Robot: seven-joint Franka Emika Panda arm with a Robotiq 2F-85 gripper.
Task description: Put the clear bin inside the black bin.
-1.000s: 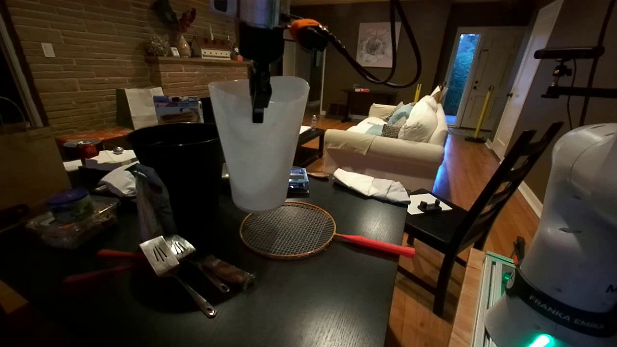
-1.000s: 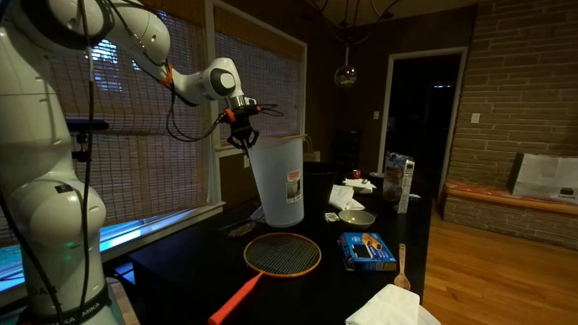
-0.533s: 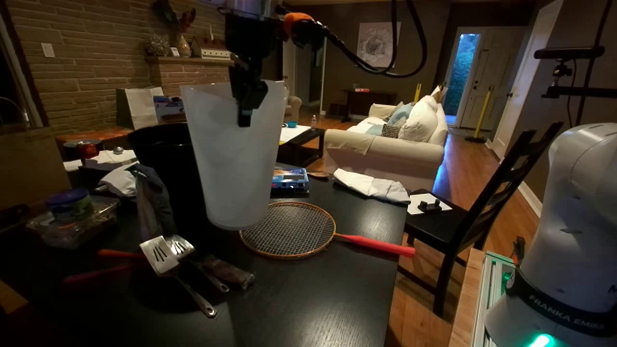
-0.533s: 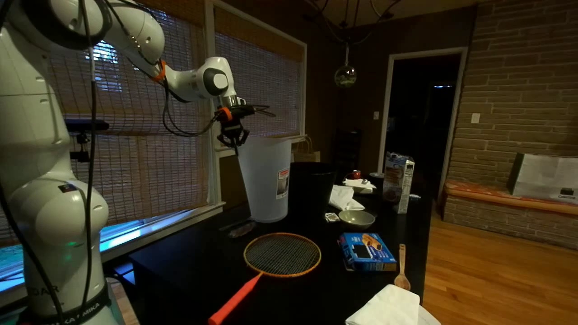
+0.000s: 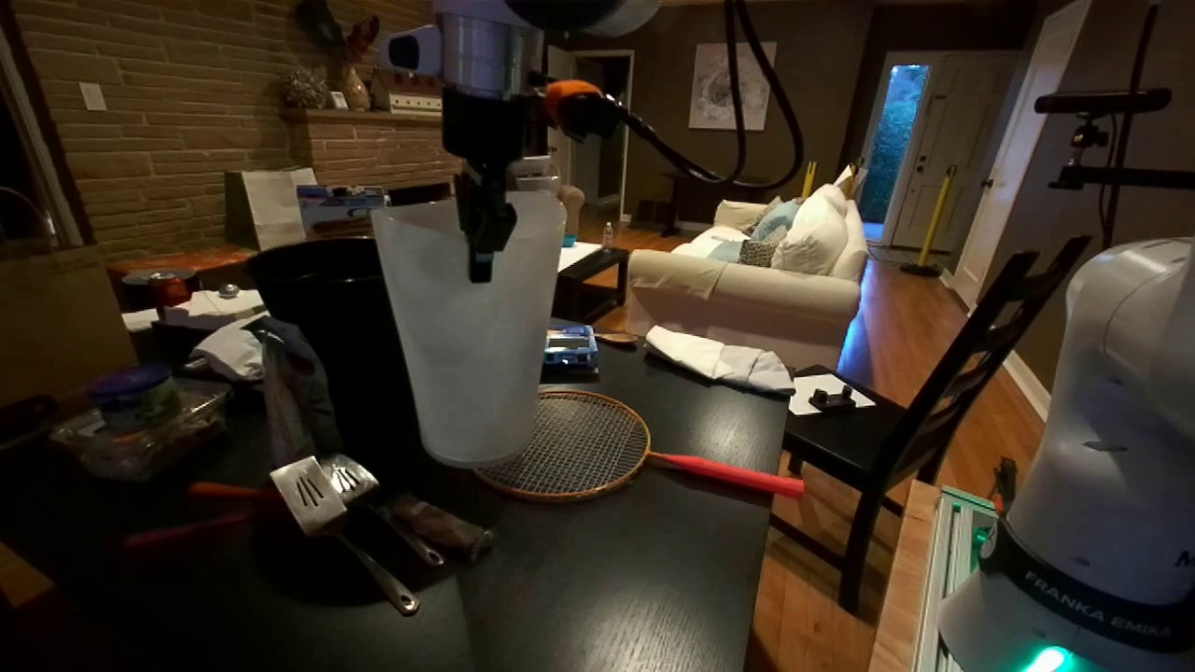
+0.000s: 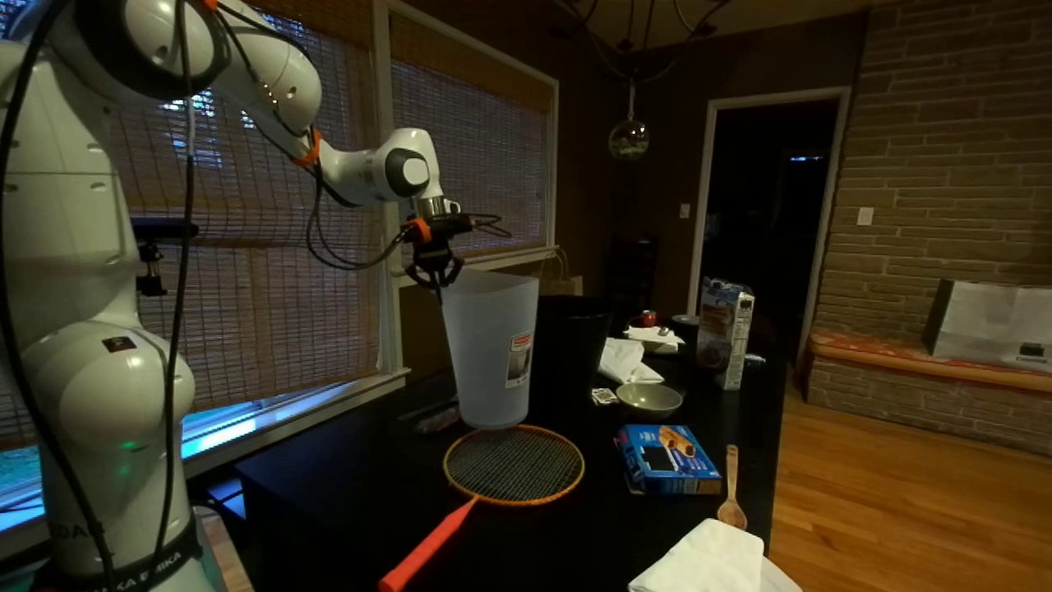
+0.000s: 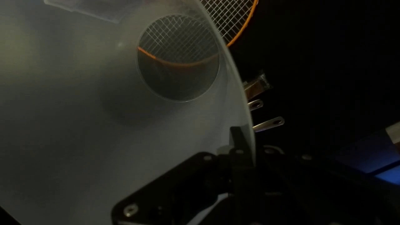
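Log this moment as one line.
gripper: pinching clear bin by rim; clear bin: mouth up, outside black bin; racket: on table; task: unfinished

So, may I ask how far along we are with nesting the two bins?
Done: the fingers have the translucent plastic wastebasket gripped by its rim.
In hand: it is held mouth up outside the black wastebasket, its base over part of the badminton racket, contact unclear.
Left: probably raising it above the black one's mouth, lowering it in and opening the fingers.
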